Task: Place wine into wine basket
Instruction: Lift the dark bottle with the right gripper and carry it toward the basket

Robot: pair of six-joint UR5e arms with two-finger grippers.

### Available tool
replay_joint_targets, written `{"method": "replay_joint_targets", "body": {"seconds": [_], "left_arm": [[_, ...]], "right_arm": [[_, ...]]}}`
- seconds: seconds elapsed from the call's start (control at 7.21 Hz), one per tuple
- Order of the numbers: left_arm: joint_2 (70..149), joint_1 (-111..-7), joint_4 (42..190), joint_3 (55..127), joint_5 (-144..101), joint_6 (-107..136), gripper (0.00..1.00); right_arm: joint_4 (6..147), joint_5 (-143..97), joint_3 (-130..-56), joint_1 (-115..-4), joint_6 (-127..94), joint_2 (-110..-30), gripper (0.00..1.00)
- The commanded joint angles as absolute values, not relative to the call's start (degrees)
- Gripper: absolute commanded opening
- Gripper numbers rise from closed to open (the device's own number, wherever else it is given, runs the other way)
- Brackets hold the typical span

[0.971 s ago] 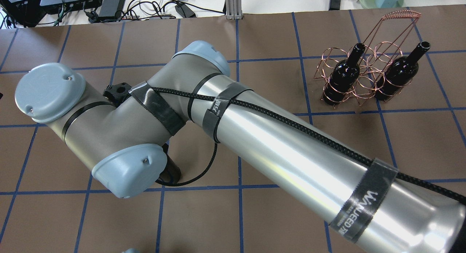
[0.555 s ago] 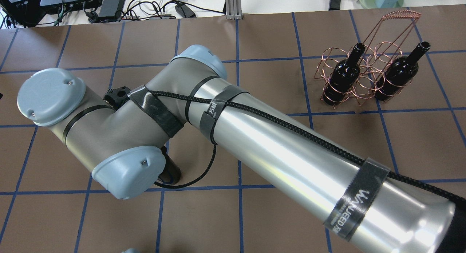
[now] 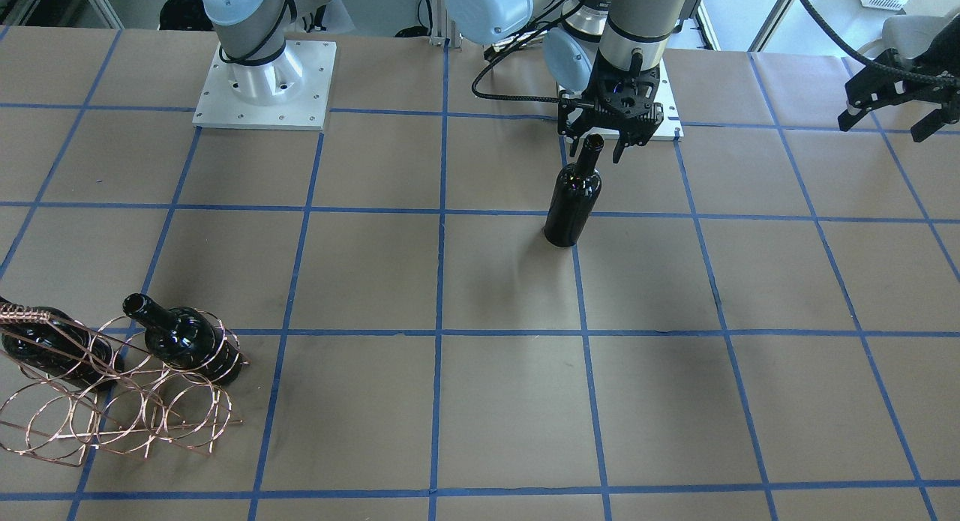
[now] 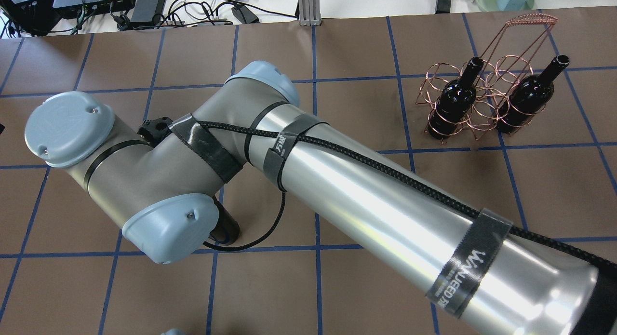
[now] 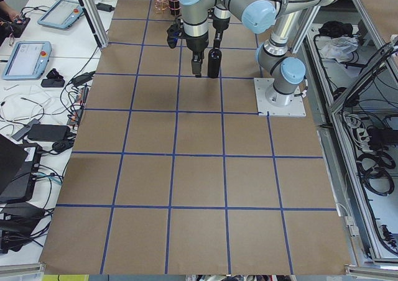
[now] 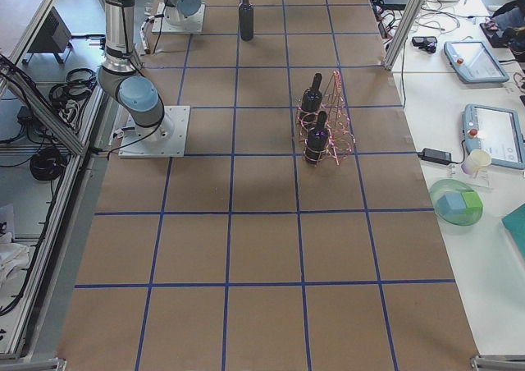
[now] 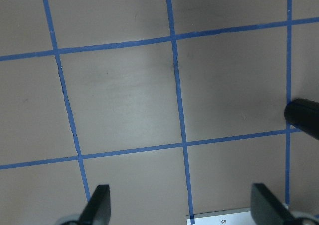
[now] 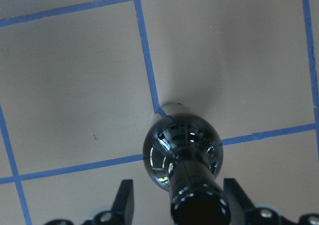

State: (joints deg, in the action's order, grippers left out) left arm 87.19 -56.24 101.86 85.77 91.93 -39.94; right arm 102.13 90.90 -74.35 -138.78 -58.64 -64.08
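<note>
Though shifted only slightly over last second, poised with right gripper (image 3: 594,142) astride bottle (image 3: 574,199) neck, fingers apart; grasp pending. Left gripper (image 3: 881,129) spread, idle; basket (image 4: 530,18) part-filled.

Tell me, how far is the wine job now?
Done: one bottle and a second bottle stand in the wine basket. In hand: the right gripper, open, straddles the neck of the third bottle, upright on the table; no grip yet. Remaining: close, lift, carry it to the basket. The left gripper hangs open, apart.
</note>
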Motion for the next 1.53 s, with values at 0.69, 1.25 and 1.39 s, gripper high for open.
{"method": "replay_joint_targets", "body": {"seconds": [0.69,1.25,1.39], "left_arm": [[87.19,-56.16,101.87,85.87,91.93,-39.9,1.0],[87.19,-56.16,101.87,85.87,91.93,-39.99,1.0],[87.19,-56.08,101.87,85.87,91.93,-39.99,1.0]], "right_arm": [[102.13,88.24,-74.97,-138.69,-57.48,-63.9,0.0],[103.09,85.52,-74.97,-138.6,-58.01,-64.25,0.66],[103.1,85.69,-74.97,-138.6,-57.22,-64.25,0.72]]}}
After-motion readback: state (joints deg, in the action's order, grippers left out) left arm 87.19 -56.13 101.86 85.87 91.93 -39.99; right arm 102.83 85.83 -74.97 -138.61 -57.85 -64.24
